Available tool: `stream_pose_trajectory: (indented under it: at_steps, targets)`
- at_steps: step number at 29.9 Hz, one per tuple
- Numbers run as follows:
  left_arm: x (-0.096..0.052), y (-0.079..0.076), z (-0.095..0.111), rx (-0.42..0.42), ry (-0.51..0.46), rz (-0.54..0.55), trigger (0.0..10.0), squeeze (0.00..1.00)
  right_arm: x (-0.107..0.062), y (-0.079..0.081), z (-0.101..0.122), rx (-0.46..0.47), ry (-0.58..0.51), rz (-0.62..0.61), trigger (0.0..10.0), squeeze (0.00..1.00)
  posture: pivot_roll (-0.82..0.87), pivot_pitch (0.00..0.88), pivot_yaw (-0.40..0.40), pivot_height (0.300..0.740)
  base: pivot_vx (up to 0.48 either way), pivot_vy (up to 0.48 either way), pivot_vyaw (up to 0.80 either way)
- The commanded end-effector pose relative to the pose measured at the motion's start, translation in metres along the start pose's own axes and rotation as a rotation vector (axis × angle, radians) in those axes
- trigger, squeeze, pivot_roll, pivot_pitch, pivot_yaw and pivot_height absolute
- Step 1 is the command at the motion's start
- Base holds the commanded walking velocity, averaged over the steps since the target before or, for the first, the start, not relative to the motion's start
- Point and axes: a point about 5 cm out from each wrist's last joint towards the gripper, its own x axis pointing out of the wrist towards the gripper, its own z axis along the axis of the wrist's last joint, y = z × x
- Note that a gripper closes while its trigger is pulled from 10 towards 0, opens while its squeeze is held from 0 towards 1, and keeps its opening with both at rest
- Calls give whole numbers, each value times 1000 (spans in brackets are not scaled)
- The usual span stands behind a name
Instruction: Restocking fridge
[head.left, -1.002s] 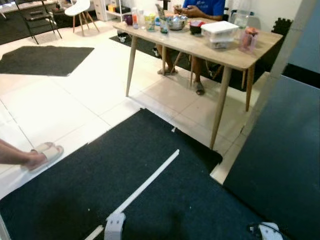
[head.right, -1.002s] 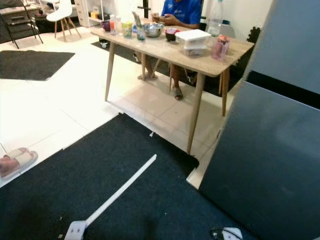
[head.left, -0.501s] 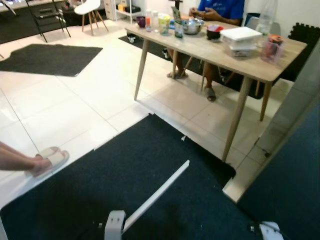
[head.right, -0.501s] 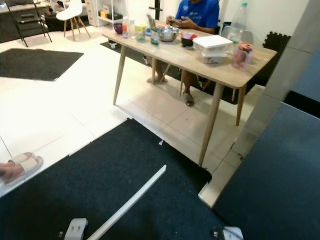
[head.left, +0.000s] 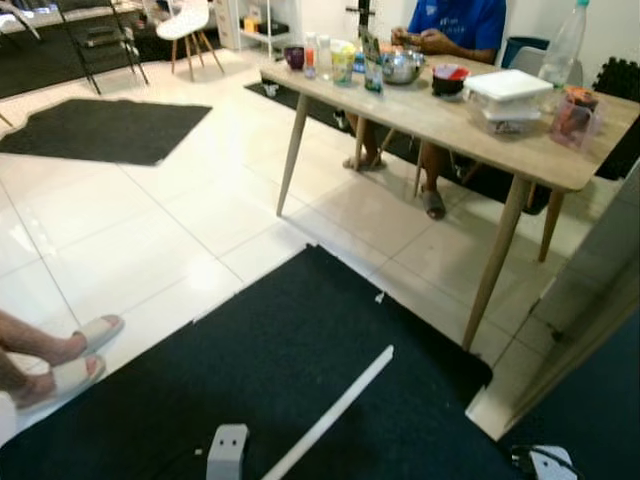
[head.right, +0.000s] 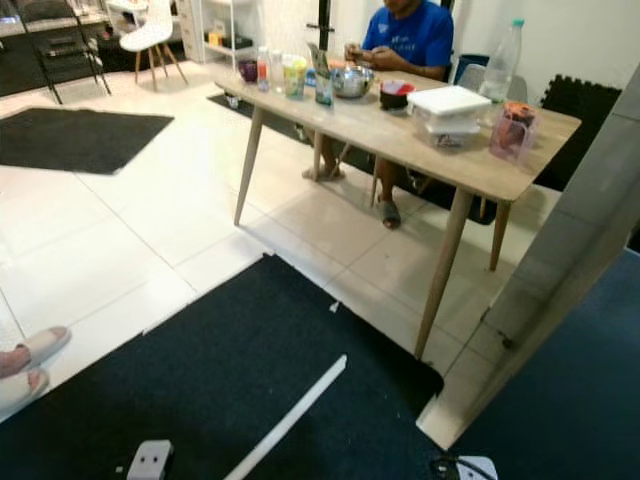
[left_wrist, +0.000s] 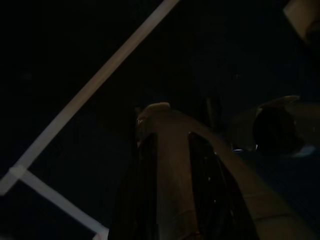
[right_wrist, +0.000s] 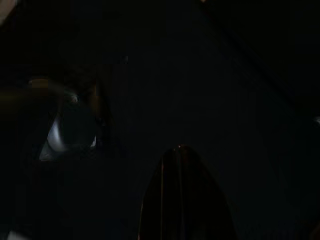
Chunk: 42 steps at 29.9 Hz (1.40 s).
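A long wooden table (head.right: 385, 128) stands ahead on pale tiles. On it are cups and small bottles (head.right: 293, 75), a metal bowl (head.right: 352, 82), stacked white containers (head.right: 448, 105), a pink jar (head.right: 511, 130) and a clear water bottle (head.right: 502, 60). The grey fridge (head.right: 590, 230) rises at the right edge, with a dark panel (head.right: 570, 400) below it. Both arms hang idle, their silver ends (head.left: 227, 452) (head.left: 545, 462) low in the eye views. My left gripper (left_wrist: 155, 112) is partly open, with nothing held, over the dark mat. My right gripper (right_wrist: 180, 150) hangs in deep shade.
A person in a blue shirt (head.right: 408, 35) sits behind the table. Another person's slippered feet (head.left: 70, 355) stand at the left. I stand on a black mat (head.left: 290, 350) with a white tape strip (head.left: 330, 415). A second mat (head.left: 100, 130) and chairs (head.left: 185, 25) lie far left.
The whole picture has shifted: the camera has turned left, so the table sits further right and the fridge has slid to the right edge. Both arms still hang.
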Motion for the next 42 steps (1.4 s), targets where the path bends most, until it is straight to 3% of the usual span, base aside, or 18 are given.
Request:
stream_pose_trajectory:
  at_steps: [1, 5, 15, 22, 42]
  targets:
    - [-4, 6, -11, -18, 38, 14, 10000, 0, -1, -2, -8, 7, 33, -25, 10000, 0, -22, 32, 15, 740, 285, 0, 0]
    - [-4, 10, -4, -12, 22, 24, 10000, 0, 0, 4, -3, 0, 18, -3, 10000, 0, -26, 19, 15, 740, 283, 0, 0]
    - [-4, 12, 2, -20, 8, 31, 10000, 0, 0, -1, -2, -3, 24, -24, 10000, 0, -16, 0, 5, 740, 285, 0, 0]
    - [-3, 13, 9, -7, -5, 32, 10000, 0, 2, -2, 12, -41, -11, -25, 10000, 0, -26, 0, 12, 740, 284, 0, 0]
    - [-4, 16, 7, 1, 9, 37, 10000, 0, 1, 1, 6, -26, 7, -24, 10000, 0, -28, 0, 23, 740, 282, 0, 0]
